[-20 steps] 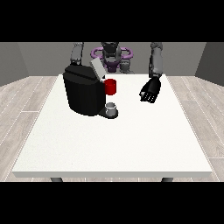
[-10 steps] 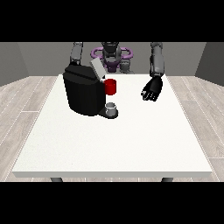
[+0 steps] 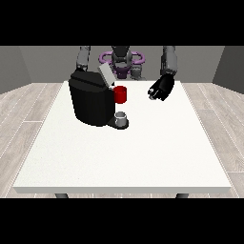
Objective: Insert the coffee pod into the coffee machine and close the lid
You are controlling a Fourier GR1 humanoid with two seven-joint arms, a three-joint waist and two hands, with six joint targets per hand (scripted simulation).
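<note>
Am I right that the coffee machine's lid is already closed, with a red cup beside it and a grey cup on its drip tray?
Not quite: in the front view the lid of the coffee machine stands open, tilted up. The grey cup is as you say, but the red "cup" is the machine's pod holder.

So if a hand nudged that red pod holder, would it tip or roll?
The red pod holder is fixed in place, so it would neither slide nor tip. It is attached to the coffee machine, which blocks such movement. It couldn't roll either.
</note>
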